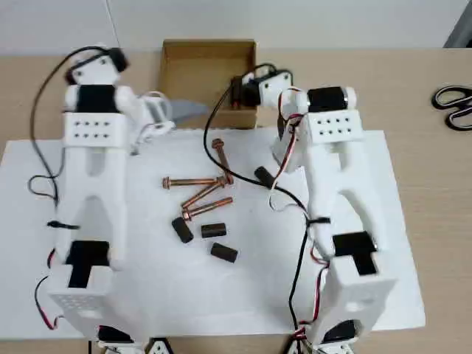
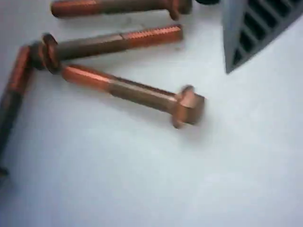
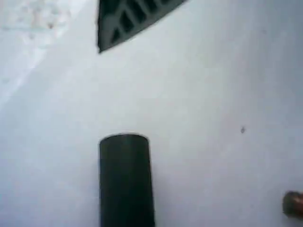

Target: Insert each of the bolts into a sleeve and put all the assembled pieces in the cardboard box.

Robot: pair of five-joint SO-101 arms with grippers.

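Four copper bolts (image 1: 200,181) are lying loose on the white sheet (image 1: 147,295) just on the arms' side of the cardboard box (image 1: 209,55), and the black sleeves (image 1: 213,230) are sitting mostly a bit farther from it. The left gripper (image 1: 177,110) is hanging by the box's near left corner and the right gripper (image 1: 282,151) by its near right corner. Honestly can't tell whether either claw is released or clenched.

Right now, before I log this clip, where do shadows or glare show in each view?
High view: even light, only faint shadows on the sheet, no glare. Left wrist view: a bolt shines on its head, with a soft shadow alongside. Right wrist view: the sleeve is matte, barely shadowed.
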